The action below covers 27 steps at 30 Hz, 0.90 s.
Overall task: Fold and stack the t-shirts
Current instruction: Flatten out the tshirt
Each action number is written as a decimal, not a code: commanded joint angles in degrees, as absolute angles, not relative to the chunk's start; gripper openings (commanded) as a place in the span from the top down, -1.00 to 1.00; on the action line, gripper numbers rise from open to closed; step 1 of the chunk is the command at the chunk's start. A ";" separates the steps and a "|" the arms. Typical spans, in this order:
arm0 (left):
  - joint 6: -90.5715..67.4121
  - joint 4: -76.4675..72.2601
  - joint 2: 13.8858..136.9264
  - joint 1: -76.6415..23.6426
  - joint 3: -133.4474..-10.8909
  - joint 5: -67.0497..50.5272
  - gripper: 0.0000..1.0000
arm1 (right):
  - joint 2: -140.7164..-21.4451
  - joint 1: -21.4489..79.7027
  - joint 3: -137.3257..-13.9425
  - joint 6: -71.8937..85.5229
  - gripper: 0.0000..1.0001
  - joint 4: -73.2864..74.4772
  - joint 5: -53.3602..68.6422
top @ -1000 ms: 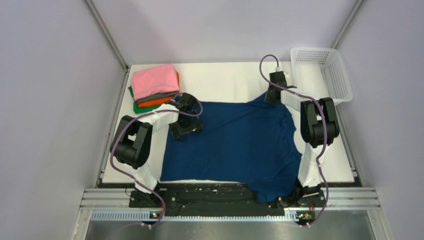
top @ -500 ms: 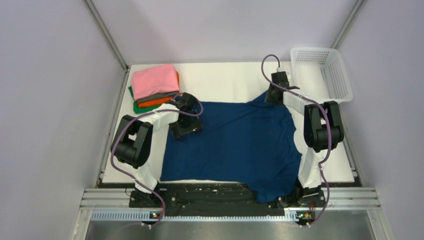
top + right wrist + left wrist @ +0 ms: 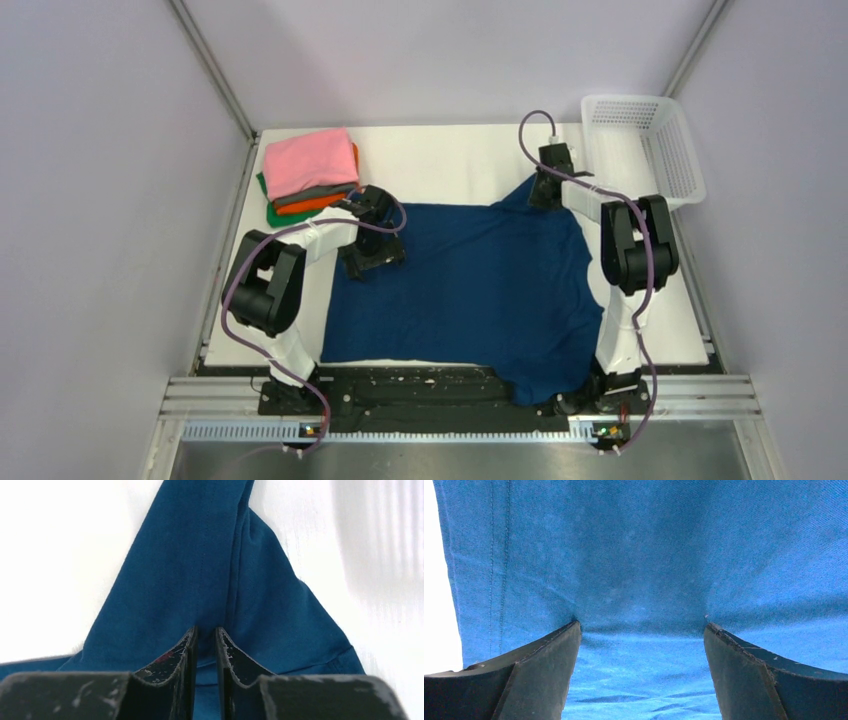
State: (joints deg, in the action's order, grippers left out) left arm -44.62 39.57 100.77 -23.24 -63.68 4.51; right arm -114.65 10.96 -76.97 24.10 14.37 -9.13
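I see navy t-shirt (image 3: 470,290) spread flat on desk (image 3: 450,165), near hem hanging over front edge. Change: right claw (image 3: 206,632) has just pinched in, now clenched on raised ridge of cloth at shirt's far right corner, near basket (image 3: 650,140); arm shifted out slightly, then back. Left claw (image 3: 641,625) unchanged, released wide, tips resting on cloth near far left corner. Folded stack (image 3: 310,165), pink on top, sits far left. My judgement: corner secured, first fold can begin

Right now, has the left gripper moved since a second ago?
No. The left gripper hangs in the same place next to the folded stack, over the left edge of the navy t-shirt, fingers open.
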 commanded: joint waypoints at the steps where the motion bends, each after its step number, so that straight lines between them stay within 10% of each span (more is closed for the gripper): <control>1: -44.04 39.85 102.55 -23.22 -63.00 4.88 -0.95 | -115.51 10.92 -80.82 23.65 0.65 13.59 -8.38; 15: -44.04 39.54 102.64 -23.29 -63.08 4.42 -0.94 | -116.84 11.25 -84.97 22.72 1.00 18.05 -7.59; 20: -44.00 39.72 102.35 -23.29 -62.76 4.65 -0.94 | -117.32 11.22 -83.93 20.97 0.42 20.37 -10.55; 27: -43.78 39.64 102.74 -23.29 -62.75 4.40 -0.95 | -118.59 11.24 -83.46 19.37 0.25 21.70 -10.40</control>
